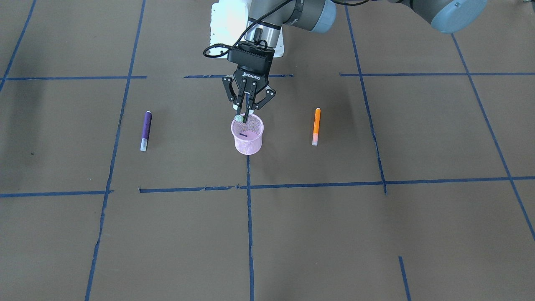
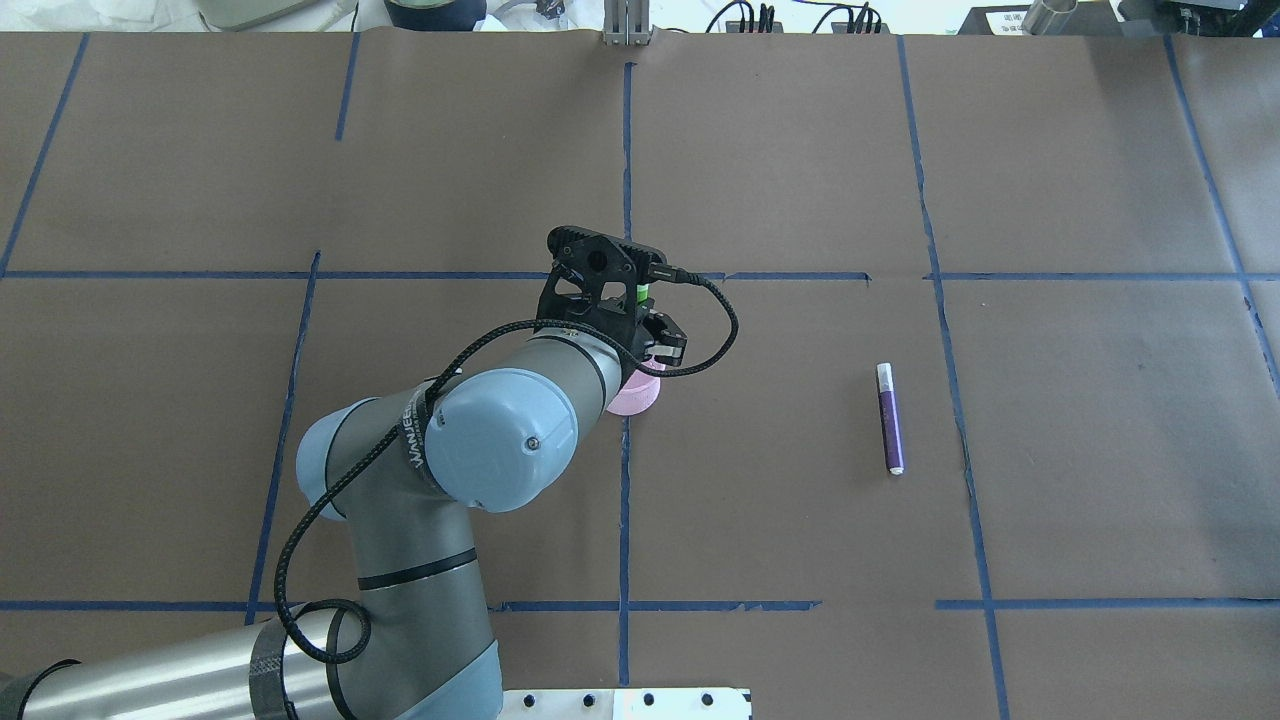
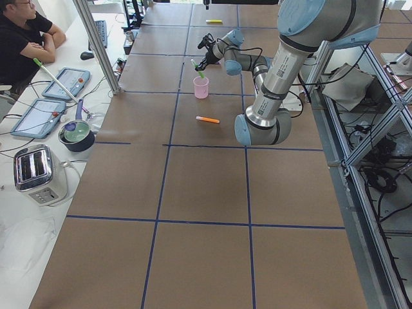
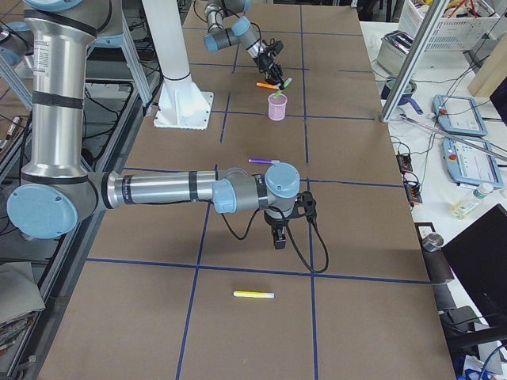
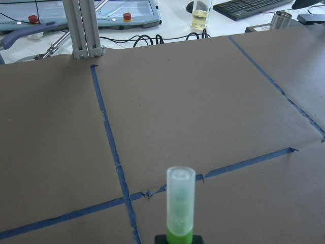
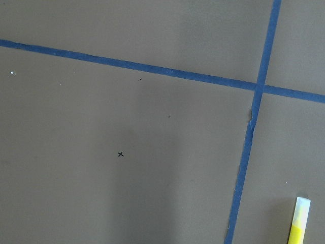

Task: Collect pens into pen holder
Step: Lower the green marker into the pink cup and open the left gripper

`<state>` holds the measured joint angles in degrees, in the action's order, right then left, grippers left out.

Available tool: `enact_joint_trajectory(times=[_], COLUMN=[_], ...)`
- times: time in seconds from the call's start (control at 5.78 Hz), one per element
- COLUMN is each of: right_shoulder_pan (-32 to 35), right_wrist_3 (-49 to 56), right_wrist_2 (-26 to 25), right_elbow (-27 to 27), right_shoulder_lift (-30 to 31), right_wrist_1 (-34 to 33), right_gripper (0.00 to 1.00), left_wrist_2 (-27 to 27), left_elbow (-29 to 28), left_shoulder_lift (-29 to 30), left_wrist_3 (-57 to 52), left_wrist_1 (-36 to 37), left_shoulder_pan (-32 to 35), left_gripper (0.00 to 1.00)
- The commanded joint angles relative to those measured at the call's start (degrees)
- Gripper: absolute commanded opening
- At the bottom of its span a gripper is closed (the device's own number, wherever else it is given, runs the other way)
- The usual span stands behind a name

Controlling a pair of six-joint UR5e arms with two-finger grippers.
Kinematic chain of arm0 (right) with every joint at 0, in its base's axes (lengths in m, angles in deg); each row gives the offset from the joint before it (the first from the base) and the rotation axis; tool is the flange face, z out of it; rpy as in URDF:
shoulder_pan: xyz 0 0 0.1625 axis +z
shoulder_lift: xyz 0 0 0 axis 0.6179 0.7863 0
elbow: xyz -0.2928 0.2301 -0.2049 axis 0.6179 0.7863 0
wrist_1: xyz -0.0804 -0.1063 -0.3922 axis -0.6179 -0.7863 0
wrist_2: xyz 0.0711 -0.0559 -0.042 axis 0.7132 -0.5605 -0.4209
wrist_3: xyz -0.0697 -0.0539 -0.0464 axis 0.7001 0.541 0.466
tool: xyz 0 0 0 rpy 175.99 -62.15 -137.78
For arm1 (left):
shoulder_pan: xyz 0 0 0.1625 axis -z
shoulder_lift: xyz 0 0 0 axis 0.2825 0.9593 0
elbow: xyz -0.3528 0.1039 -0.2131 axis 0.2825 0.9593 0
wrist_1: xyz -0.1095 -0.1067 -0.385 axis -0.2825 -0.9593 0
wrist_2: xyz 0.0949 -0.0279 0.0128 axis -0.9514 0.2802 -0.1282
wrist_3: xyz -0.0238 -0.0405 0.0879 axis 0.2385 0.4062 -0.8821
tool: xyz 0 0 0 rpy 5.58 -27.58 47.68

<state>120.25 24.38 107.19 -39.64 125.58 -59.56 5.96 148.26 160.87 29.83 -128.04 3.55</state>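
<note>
My left gripper [image 1: 244,113] is shut on the bright green pen [image 1: 238,118] and holds it tilted just above the mouth of the pink mesh pen holder [image 1: 247,140]. The pen's pale cap end [image 5: 180,190] sticks out past the fingers. The purple pen [image 1: 145,130] lies flat on the table to one side of the holder, the orange pen [image 1: 316,126] flat to the other side. My right gripper [image 4: 277,237] points down at the table far from the holder; it is open.
A yellow marker [image 4: 253,294] lies on the table near my right gripper and shows in the right wrist view [image 6: 299,223]. Blue tape lines cross the brown table. A person and equipment [image 3: 38,174] are at the table's far side.
</note>
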Motion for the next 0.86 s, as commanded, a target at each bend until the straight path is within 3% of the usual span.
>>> enact_joint_trajectory(times=[0.0, 0.17, 0.52, 0.69], right_shoulder_pan=[0.00, 0.00, 0.00, 0.00], right_wrist_3=[-0.02, -0.02, 0.07, 0.77], right_wrist_2=[0.06, 0.06, -0.29, -0.47], right_elbow=[-0.07, -0.07, 0.02, 3.06], right_shoulder_lift=[-0.08, -0.08, -0.08, -0.08], right_wrist_1=[0.09, 0.09, 0.09, 0.17], right_gripper=[1.00, 1.00, 1.00, 1.00], left_wrist_2=[-0.03, -0.03, -0.03, 0.05], left_elbow=[-0.30, -1.17, -2.32, -1.27], left_shoulder_lift=[-0.18, -0.44, -1.06, -0.80], left_wrist_3=[0.09, -0.26, -0.26, -0.09], left_wrist_1=[-0.80, -5.59, -6.61, -6.52], left_shoulder_pan=[0.00, 0.00, -0.01, 0.34], left_gripper=[0.77, 1.00, 1.00, 1.00])
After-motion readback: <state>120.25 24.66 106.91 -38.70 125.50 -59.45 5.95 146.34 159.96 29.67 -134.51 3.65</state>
